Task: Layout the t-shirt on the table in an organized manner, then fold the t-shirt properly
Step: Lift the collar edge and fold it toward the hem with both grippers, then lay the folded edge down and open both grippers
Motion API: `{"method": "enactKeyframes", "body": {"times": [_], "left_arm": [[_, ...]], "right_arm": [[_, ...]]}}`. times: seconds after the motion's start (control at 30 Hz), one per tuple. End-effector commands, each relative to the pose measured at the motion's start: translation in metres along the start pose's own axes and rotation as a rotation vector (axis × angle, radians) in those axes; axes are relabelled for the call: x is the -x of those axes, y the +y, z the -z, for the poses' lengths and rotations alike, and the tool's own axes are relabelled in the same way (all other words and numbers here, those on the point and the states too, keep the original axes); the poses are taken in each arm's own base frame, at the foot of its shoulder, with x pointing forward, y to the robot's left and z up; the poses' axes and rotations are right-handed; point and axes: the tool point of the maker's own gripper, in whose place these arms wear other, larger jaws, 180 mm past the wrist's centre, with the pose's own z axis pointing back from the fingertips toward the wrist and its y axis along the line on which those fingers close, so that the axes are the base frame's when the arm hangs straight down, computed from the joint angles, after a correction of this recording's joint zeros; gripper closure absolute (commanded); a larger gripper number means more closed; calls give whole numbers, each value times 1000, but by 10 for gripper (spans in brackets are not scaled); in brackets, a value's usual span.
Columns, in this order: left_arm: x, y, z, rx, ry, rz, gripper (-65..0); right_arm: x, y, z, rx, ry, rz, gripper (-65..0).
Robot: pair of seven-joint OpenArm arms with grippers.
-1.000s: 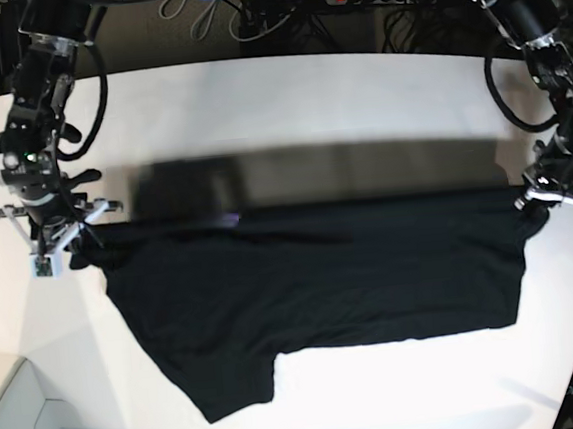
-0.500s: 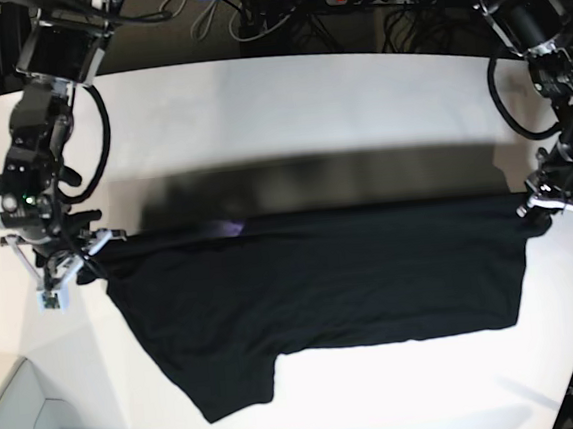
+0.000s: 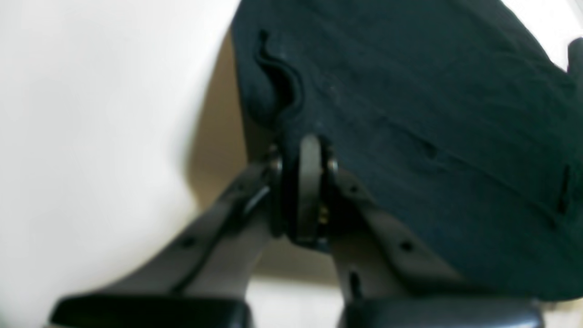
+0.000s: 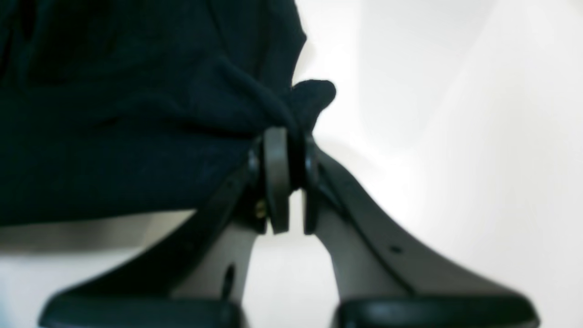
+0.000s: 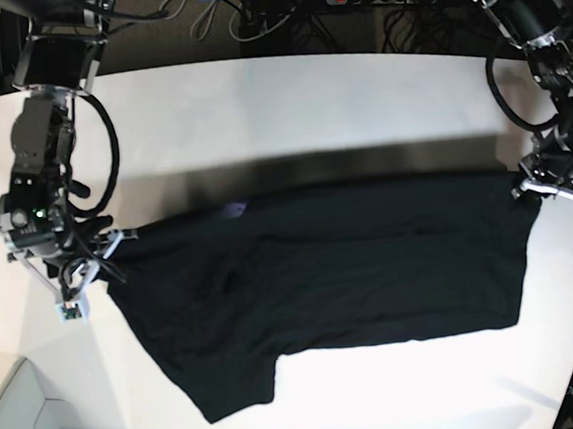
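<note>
White table (image 5: pixel 286 94) bears the black t-shirt (image 5: pixel 322 272), cables behind.

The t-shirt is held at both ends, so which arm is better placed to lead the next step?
Probably neither: left gripper and right gripper each clamp a corner of the t-shirt, stretched between them over the table.

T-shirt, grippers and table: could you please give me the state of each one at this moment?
t-shirt: plain black side up, top edge lifted and stretched between both grippers, lower part on the table.
left gripper: shut on the t-shirt.
right gripper: shut on the t-shirt.
table: white, bare around the shirt.
</note>
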Motion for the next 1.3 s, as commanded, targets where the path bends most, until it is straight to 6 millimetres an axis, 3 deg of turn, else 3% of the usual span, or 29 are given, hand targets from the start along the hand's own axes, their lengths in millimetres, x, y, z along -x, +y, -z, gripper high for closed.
{"method": "enactKeyframes", "body": {"times": [0.0,0.17,0.37,0.43,0.63,0.77,0.93,1.27], "left_arm": [[-20,0,-6,2,-50,21,-1],[-5,19,-13,-35,-31,1,-1],[18,49,-29,-95,-8,-43,-1],[29,54,-36,-114,12,-26,-1],[53,57,-60,-144,37,36,-1],[67,64,-68,-165,62,48,-1],[70,67,-69,-175,74,53,-1],[85,63,-73,-133,118,111,-15]], "right_arm": [[-18,-10,-10,31,-69,6,0],[6,-7,-26,44,-61,-27,0],[61,1,-38,35,9,-61,0],[83,-5,-40,48,40,-41,0],[136,-17,-52,90,81,64,0],[166,-2,-60,67,91,94,0],[184,12,-66,47,109,122,0],[198,18,-70,37,146,127,0]]}}
